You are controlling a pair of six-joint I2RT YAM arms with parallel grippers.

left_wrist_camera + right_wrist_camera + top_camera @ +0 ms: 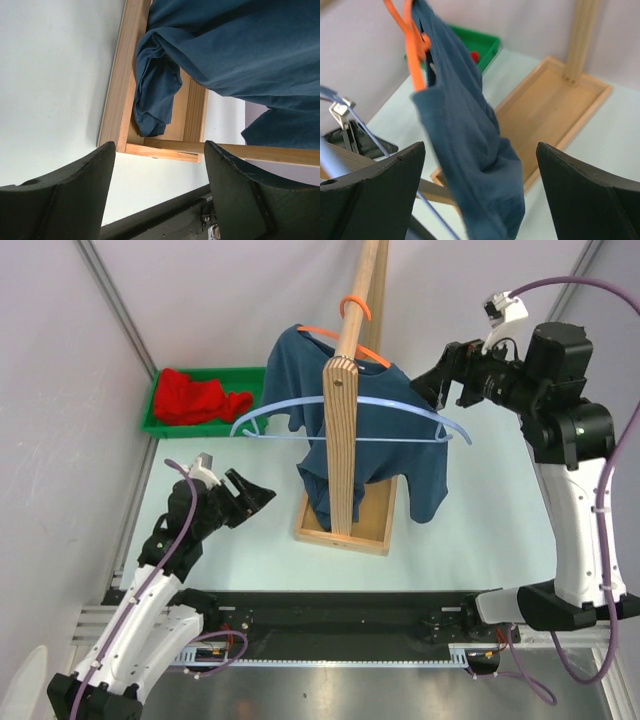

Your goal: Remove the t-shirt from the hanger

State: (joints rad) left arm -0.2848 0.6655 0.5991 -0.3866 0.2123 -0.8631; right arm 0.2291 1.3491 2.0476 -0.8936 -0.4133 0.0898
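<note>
Currently: t-shirt (300,370) is on the orange hanger (355,308), hooked over the rack's rod (365,280). Its lower cloth is bunched down into the base (345,535).

Right jaws released, spread wide, high beside the right-side shoulder, cloth between them. Left jaws released, low near the base, facing the bunched cloth, holding nothing.

Risks, as I judge them:
- Pulling cloth alone may drag the hanger along or off the rod, since nothing pins it.
- The empty blue hanger (400,406) crosses the shirt and could snag and come away too.
- The neck may catch on a hanger end and stretch.
- A hard sideways tug could tip the rack.
</note>
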